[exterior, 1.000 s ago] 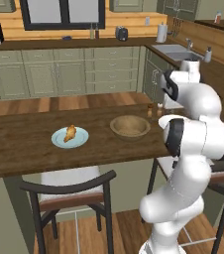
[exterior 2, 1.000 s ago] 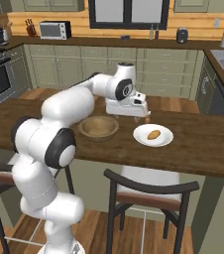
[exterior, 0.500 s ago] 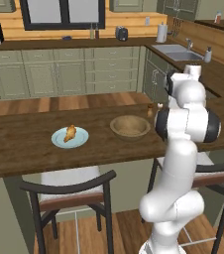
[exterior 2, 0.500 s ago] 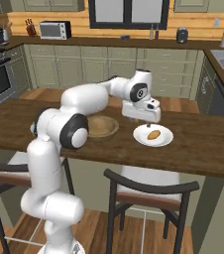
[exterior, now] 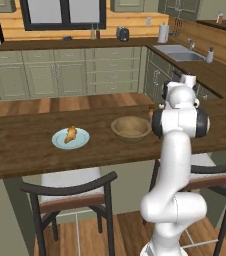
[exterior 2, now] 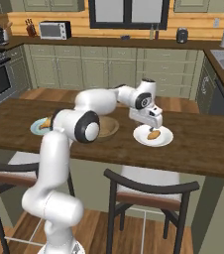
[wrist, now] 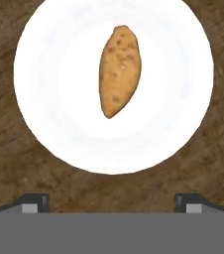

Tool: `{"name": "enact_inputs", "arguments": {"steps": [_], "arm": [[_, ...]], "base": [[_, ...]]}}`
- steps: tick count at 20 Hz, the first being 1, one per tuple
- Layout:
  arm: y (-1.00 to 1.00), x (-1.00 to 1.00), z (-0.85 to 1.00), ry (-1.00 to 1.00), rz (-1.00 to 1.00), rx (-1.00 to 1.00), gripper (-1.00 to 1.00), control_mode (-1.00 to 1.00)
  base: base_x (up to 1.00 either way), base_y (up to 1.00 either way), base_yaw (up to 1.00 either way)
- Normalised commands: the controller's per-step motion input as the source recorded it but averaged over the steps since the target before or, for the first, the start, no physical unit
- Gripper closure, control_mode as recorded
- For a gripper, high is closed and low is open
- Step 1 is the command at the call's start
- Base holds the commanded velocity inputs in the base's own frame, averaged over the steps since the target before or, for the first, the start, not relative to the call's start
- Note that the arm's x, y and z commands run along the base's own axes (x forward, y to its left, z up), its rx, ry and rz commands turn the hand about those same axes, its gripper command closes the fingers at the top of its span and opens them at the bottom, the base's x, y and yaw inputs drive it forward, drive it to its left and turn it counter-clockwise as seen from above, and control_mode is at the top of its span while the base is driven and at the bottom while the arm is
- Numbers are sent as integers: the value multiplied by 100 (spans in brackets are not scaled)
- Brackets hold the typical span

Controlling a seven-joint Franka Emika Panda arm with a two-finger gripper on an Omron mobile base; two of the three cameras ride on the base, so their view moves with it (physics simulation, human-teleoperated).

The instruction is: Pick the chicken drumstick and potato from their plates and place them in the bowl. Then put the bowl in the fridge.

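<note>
End effector (exterior 2: 153,124): jaws stood wide open, holding nothing, poised short of the potato.
Potato (wrist: 119,70): lay on a pale plate (wrist: 54,124) on the surface (exterior 2: 208,144).
Chicken drumstick (exterior: 71,133): on its own plate (exterior: 82,141).
Bowl (exterior: 131,128): between the two plates.

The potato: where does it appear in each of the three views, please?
Left base view: hidden behind the white arm, so I cannot place it.
Right base view: potato lies on its plate, right of centre, near the open gripper.
Hand view: potato upper centre.
Shared landmark: the pale plate on the wooden counter.
</note>
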Motion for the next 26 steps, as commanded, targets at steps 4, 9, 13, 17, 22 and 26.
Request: {"name": "enact_inputs", "arguments": {"steps": [4,9,13,17,22,26], "arm": [[-29,51,-20,0,-5,-4,-100,-100],[-29,34,-28,0,0,-3,-100,-100],[-13,36,-26,0,0,0,-100,-100],[0,1,-43,0,0,0,-100,-100],[0,0,-39,0,0,-2,-100,-100],[0,7,-30,0,0,-3,-100,-100]], "base": [[0,0,0],[0,0,0],[0,0,0],[0,0,0],[0,0,0],[0,0,0]]}}
